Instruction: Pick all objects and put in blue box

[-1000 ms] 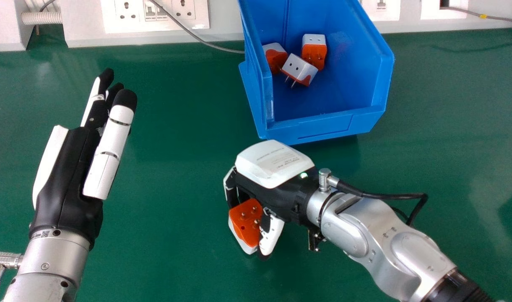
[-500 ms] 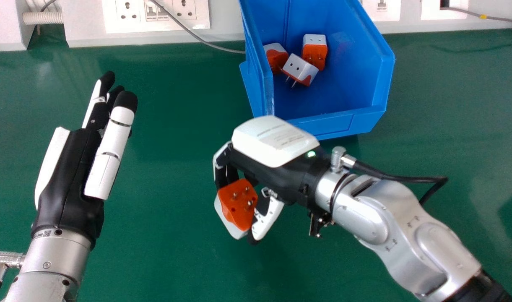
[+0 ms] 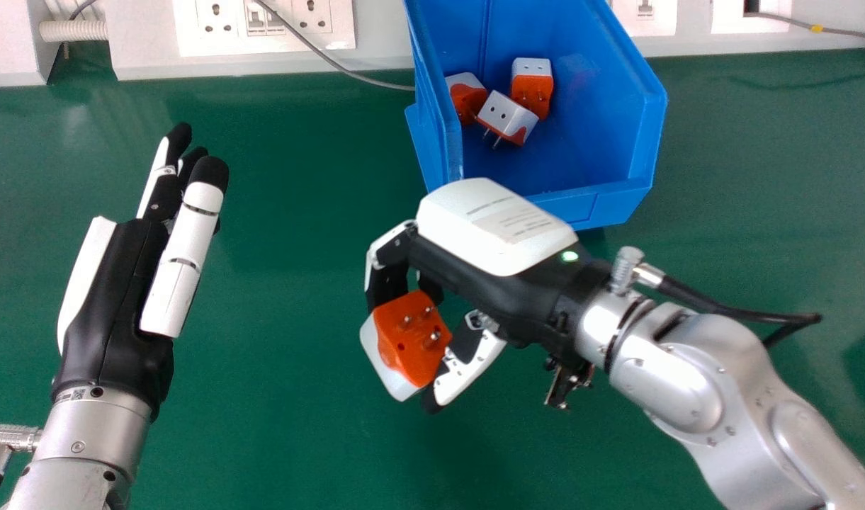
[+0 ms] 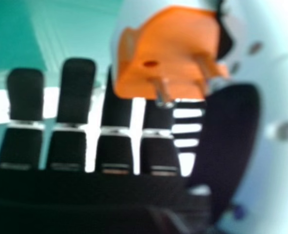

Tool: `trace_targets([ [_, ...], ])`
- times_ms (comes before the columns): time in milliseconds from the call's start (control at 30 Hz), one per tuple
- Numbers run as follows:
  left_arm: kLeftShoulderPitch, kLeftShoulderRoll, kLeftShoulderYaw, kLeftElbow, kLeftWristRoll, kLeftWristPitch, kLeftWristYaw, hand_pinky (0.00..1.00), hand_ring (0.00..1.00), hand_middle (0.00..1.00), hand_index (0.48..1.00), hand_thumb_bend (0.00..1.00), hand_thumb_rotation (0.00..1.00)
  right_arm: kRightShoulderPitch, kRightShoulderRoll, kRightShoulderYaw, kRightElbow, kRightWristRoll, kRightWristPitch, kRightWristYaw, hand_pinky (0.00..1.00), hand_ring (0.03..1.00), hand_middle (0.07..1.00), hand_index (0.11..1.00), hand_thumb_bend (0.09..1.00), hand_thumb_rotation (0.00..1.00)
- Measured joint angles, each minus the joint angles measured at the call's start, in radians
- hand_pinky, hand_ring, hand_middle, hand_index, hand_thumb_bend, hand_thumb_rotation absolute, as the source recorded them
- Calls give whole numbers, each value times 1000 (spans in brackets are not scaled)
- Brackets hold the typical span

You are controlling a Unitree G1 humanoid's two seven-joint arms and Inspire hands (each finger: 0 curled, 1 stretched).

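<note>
While three plug adapters (image 3: 506, 115) are contained in the blue box (image 3: 627, 202) just beyond the right hand (image 3: 492, 227), a three-pin adapter (image 3: 397, 348) is pinched between its curled fingers and thumb; only that placing seems left. The straight-fingered left hand (image 3: 117, 304) is unused.

Towards nine o'clock, the left hand (image 3: 110, 304) is cased in black and white, its silver cuff (image 3: 110, 425) dotted with dark screws. The right hand (image 3: 503, 287) is topped by a white plate (image 3: 485, 223), a green light (image 3: 569, 256) set at the plate's four o'clock; a black cable (image 3: 733, 310) is attached.
</note>
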Motion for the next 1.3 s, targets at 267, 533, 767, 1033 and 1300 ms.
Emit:
trace_targets([
  [267, 0, 4, 10, 7, -1, -4, -14, 932, 984, 989, 1000, 484, 1000, 56, -21, -51, -125, 2, 20, 25, 320, 426, 532, 517, 491, 0],
  [533, 0, 6, 17, 7, -2, -5, -18, 930, 984, 989, 1000, 486, 1000, 117, -44, -130, -212, 8, 47, 43, 316, 423, 527, 533, 490, 0],
  [767, 0, 8, 21, 8, -9, -7, -19, 929, 984, 989, 1000, 491, 1000, 158, -98, -238, -276, 44, 59, 68, 312, 423, 524, 538, 489, 0],
  [1033, 0, 9, 22, 8, -9, -11, -23, 929, 984, 988, 1000, 496, 1000, 164, -122, -319, -306, 38, 129, 80, 324, 423, 519, 515, 493, 0],
  [1300, 0, 9, 23, 12, -9, -21, -26, 933, 985, 988, 1000, 493, 1000, 107, -151, -353, -222, -7, 138, 37, 325, 425, 520, 512, 493, 0],
])
